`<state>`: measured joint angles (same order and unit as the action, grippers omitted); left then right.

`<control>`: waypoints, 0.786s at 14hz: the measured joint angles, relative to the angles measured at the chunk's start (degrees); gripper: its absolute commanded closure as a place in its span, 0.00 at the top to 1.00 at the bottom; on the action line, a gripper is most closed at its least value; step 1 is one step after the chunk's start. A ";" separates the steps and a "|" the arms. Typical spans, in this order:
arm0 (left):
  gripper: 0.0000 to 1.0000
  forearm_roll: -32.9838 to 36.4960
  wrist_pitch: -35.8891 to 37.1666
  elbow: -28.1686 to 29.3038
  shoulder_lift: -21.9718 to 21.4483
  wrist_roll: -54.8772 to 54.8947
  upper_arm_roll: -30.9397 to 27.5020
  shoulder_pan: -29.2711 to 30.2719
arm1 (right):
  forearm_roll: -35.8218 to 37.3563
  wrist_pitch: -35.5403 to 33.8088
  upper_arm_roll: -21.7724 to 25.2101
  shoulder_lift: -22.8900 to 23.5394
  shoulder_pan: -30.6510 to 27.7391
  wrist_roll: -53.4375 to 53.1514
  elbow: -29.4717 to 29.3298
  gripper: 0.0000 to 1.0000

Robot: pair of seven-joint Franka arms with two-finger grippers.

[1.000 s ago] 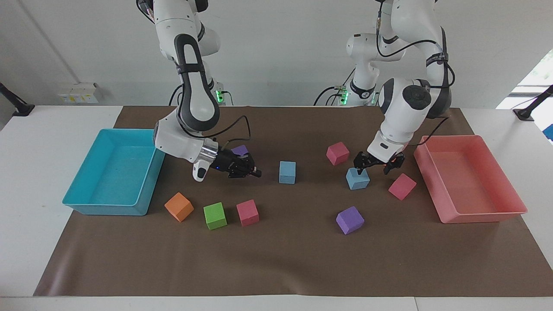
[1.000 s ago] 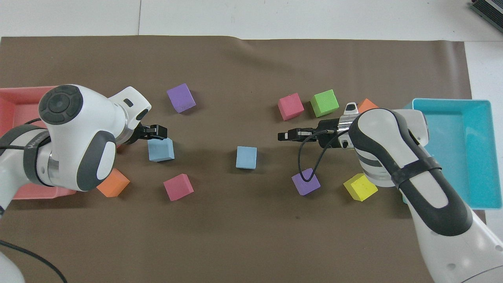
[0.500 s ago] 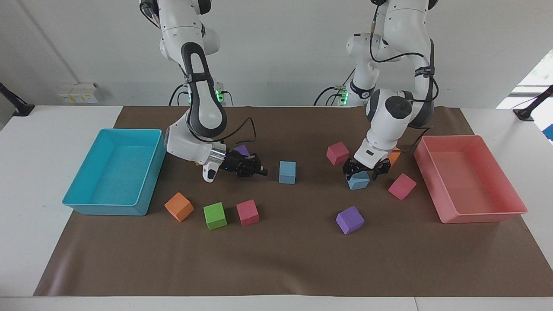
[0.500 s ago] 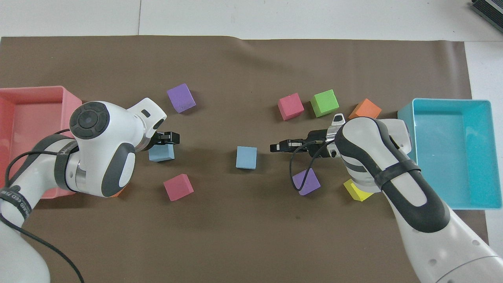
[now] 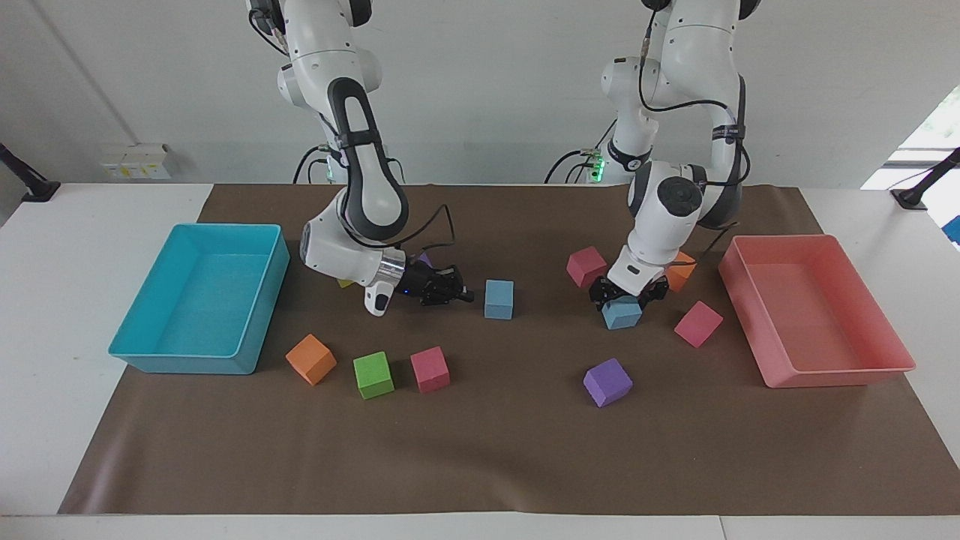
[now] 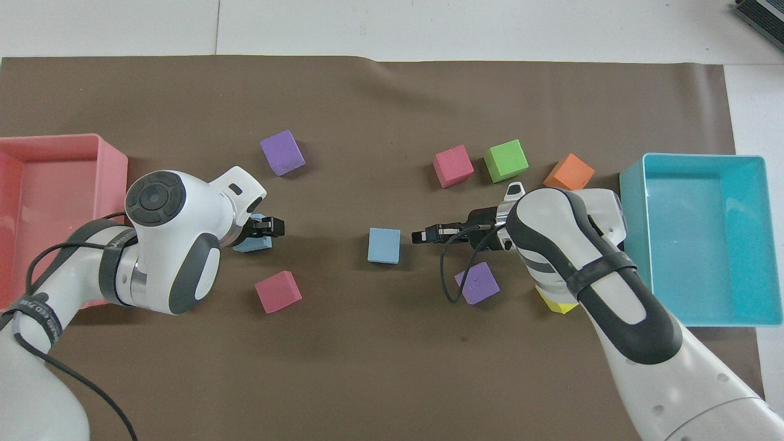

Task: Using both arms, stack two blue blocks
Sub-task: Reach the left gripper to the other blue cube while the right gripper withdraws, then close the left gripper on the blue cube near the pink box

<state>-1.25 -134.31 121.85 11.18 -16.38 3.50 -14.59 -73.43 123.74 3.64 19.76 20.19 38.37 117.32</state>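
Observation:
Two blue blocks lie on the brown mat. One blue block [image 5: 499,299] [image 6: 384,245] sits in the middle of the mat. My right gripper [image 5: 459,295] [image 6: 420,236] is shut, lies low and level, and points at this block from the right arm's end with a small gap between them. The other blue block [image 5: 621,316] [image 6: 252,245] lies toward the left arm's end. My left gripper [image 5: 628,295] [image 6: 267,228] is open and lowered over it, a finger on either side of its top. The gripper hides most of that block from above.
A turquoise tray [image 5: 187,364] stands at the right arm's end, a pink tray [image 5: 832,375] at the left arm's end. Loose cubes lie around: pink [image 5: 586,266], orange [image 5: 682,274], pink [image 5: 697,323], purple [image 5: 607,382], pink [image 5: 430,369], green [image 5: 373,374], orange [image 5: 310,359].
The left gripper has come down from beside and above its blue block to straddle it. The right gripper has slid toward the middle blue block, still shut. No block has moved.

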 measured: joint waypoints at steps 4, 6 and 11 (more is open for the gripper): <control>1.00 0.00 -0.22 0.04 -0.01 -0.11 -0.41 0.03 | 3.81 -1.39 0.02 0.01 -0.06 -3.23 -0.02 0.00; 1.00 0.00 -0.36 0.10 -0.01 -0.13 -0.53 0.04 | 4.00 -1.51 0.07 0.03 -0.07 -3.30 -0.02 0.00; 1.00 0.00 -3.11 1.02 0.71 -0.36 -0.60 0.05 | 6.55 -1.56 0.08 0.06 -0.07 -4.20 -0.02 0.00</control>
<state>-1.25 -137.42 122.86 11.90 -16.74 2.90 -14.54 -66.88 122.18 3.73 19.82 20.12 34.17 117.30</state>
